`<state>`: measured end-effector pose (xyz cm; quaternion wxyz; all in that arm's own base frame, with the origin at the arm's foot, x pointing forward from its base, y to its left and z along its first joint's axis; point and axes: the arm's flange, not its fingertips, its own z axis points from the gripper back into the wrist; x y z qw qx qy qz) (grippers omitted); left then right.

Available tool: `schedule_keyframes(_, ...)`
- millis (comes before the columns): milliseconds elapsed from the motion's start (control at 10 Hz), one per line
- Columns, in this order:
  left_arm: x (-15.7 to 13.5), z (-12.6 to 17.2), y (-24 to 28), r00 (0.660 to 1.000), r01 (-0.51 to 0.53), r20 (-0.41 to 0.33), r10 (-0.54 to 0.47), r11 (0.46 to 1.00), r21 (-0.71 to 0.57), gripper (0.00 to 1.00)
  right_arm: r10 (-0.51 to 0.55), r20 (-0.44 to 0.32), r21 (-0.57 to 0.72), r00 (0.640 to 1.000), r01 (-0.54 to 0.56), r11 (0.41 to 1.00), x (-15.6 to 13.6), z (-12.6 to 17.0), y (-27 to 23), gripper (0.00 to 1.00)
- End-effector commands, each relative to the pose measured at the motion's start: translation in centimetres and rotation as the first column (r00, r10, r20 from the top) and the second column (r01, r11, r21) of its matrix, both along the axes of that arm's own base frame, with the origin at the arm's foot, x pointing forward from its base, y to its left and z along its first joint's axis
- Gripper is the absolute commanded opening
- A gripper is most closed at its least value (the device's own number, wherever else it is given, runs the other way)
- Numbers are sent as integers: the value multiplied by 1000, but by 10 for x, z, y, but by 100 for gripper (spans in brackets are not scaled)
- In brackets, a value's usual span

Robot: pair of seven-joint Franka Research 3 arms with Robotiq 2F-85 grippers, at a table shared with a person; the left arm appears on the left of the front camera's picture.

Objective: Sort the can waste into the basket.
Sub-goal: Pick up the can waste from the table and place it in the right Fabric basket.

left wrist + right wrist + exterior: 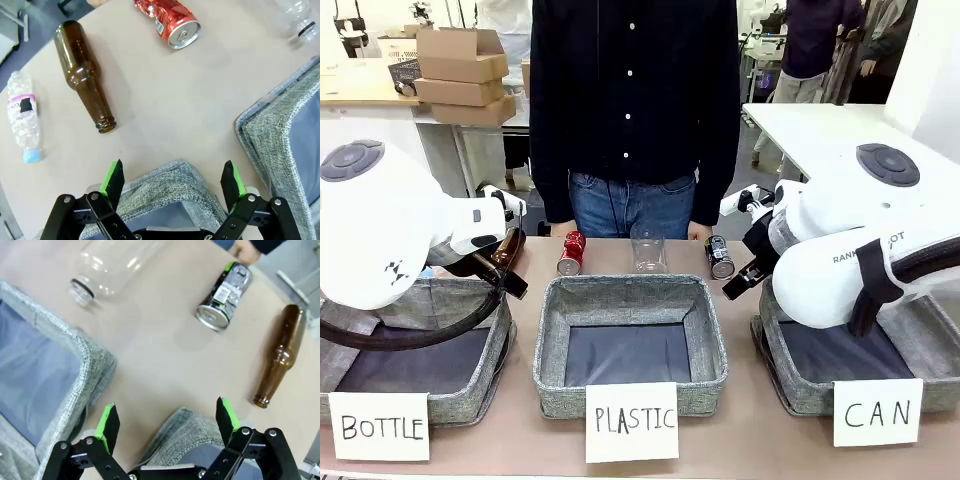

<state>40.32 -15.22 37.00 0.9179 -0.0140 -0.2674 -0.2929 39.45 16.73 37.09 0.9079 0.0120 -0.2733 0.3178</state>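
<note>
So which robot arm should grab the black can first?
Probably the right. The right gripper hangs open over the CAN basket, and the black can lies just ahead of it. The left gripper is over the BOTTLE basket, farther away.

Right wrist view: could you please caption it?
Open right gripper above basket corner; black can and brown bottle lie ahead.

Ahead of the left jaws, a crumpled red can point(167, 20) is showing glossy metal beside a smooth brown glass bottle point(85, 75). Ahead of the right jaws, a black can point(223, 296) is gleaming with a silver metal end. Below both, coarse grey woven basket point(186, 435) cloth is lying matt.
</note>
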Motion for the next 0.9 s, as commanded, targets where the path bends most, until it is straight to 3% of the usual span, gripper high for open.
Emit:
schedule_keyframes(0,0,0,0,1000,0,0,0,1000,0,100,0,0,0,1000,0,1000,0,0,0,100)
schedule_keyframes(800,0,0,0,1000,0,0,0,1000,0,100,0,0,0,1000,0,1000,0,0,0,100)
